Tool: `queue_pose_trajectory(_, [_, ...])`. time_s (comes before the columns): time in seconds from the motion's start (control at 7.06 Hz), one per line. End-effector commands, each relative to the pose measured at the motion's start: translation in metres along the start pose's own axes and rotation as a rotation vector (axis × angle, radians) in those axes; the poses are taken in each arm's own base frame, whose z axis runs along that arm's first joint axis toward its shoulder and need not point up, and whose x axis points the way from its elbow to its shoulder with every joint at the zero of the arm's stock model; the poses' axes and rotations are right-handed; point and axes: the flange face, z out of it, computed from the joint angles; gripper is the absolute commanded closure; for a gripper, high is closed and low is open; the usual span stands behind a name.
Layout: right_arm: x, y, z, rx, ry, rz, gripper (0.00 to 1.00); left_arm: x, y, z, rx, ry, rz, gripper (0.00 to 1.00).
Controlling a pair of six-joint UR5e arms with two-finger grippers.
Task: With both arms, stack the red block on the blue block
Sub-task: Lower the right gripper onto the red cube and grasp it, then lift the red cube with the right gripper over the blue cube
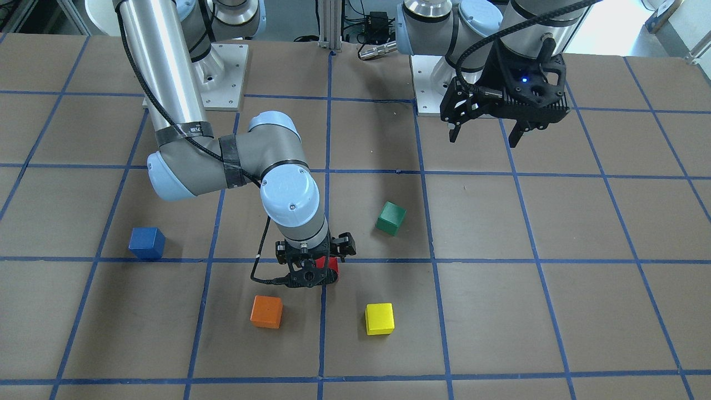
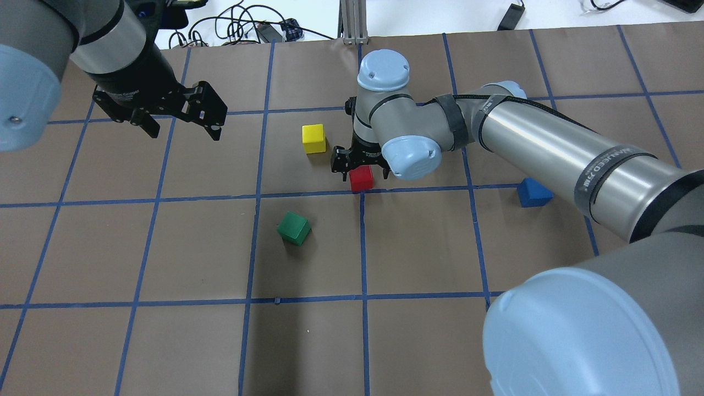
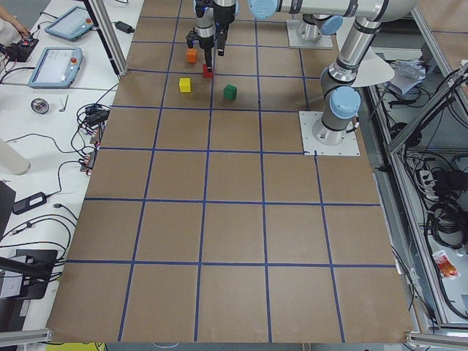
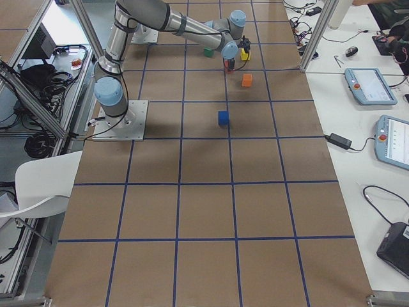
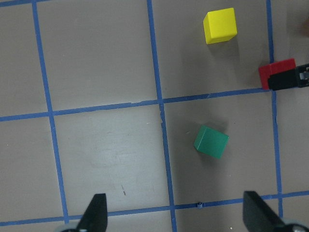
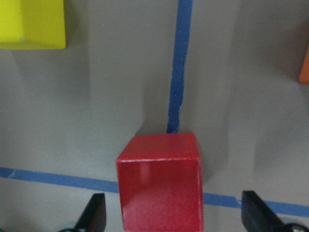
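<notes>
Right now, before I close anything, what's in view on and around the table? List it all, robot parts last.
table: one, brown with a blue tape grid, holds all the blocks
red block: one, red, on the table at a tape crossing, between the right gripper's fingers
blue block: one, blue, alone towards the robot's right, apart from the rest
green block: one, green, nearer the robot than the red one, turned askew to the grid
yellow block: one, yellow, far side of the red one
orange block: one, orange, far side, beside the yellow
pendants: two, grey, on the side bench
left gripper: one, black, open, empty, above the table
right gripper: one, black, open, straddling the red block
</notes>
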Motion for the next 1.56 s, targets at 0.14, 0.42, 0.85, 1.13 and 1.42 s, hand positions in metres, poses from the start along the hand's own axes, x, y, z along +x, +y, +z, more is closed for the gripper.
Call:
queue_pose_trajectory(0.14, [0.000,-0.001,0.004,-0.003,0.000,-0.003,1.00,0.000,0.000,-0.001,0.003,-0.001,0.001,0.00])
queue_pose_trajectory(0.42, [-0.001,-0.001,-0.004,0.008,-0.001,-0.006,1.00,0.000,0.000,-0.001,0.003,-0.001,0.001,0.00])
queue_pose_trajectory(0.85, [0.046,0.014,-0.112,0.032,0.001,0.069,1.00,0.000,0.000,0.000,0.001,-0.001,0.001,0.00])
queue_pose_trajectory(1.13, [0.148,0.008,-0.138,-0.062,0.014,0.118,1.00,0.000,-0.001,-0.002,0.006,0.000,0.000,0.00])
queue_pose_trajectory(1.42, [0.229,0.016,-0.175,-0.053,0.002,0.165,1.00,-0.001,-0.007,-0.002,0.003,-0.003,-0.002,0.00])
